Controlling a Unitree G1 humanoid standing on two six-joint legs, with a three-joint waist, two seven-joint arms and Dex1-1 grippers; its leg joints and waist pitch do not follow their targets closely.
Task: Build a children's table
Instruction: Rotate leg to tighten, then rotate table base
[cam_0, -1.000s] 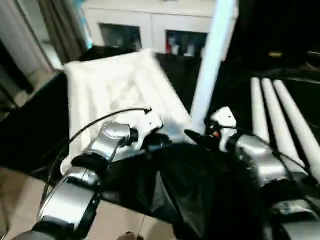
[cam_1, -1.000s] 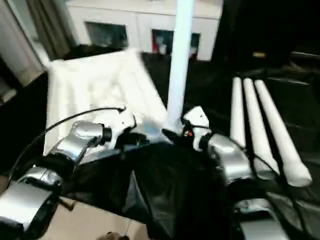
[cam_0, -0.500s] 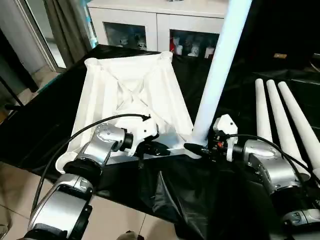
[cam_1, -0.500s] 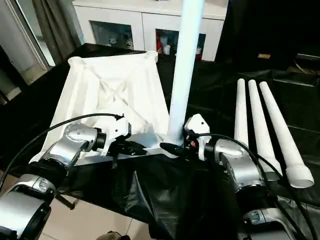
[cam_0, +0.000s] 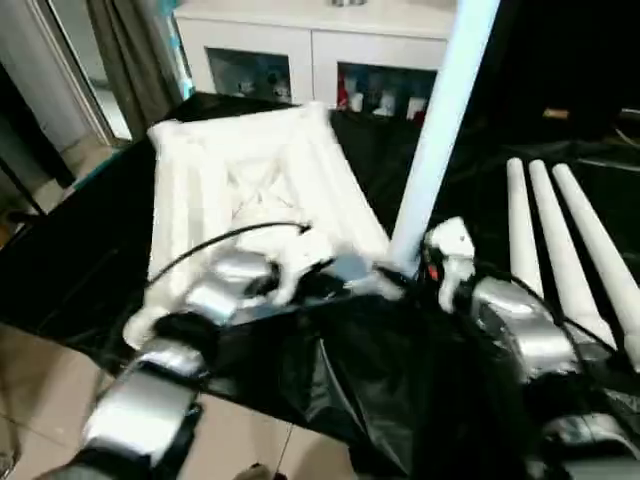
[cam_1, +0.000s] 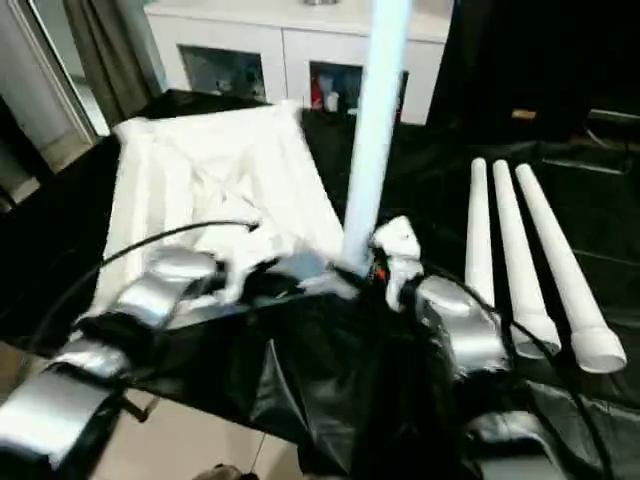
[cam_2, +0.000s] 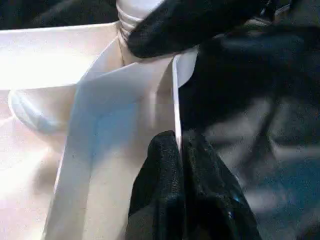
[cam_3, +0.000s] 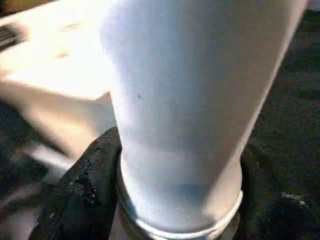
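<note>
The children's table's white tabletop (cam_0: 250, 180) lies ribbed side up on the black-draped work table. One white leg (cam_0: 435, 130) stands upright in its near right corner socket. My right gripper (cam_0: 408, 268) is shut on this leg's base, and in the right wrist view a black finger (cam_3: 90, 170) presses against the leg (cam_3: 190, 100). My left gripper (cam_2: 181, 145) is shut on the tabletop's thin near rim (cam_2: 175, 100), close beside that corner; it shows blurred (cam_0: 360, 280) in the left eye view.
Three more white legs (cam_0: 560, 240) lie side by side on the black cloth at the right. A white cabinet (cam_0: 300, 50) stands behind the table and a curtain (cam_0: 130, 50) at the back left. Black cloth (cam_0: 340, 380) hangs over the near edge above the tiled floor (cam_0: 40, 380).
The head camera has shaken and the picture has shifted. My left gripper has stayed at nearly the same place on the near rim. The right gripper stays at the leg's base.
</note>
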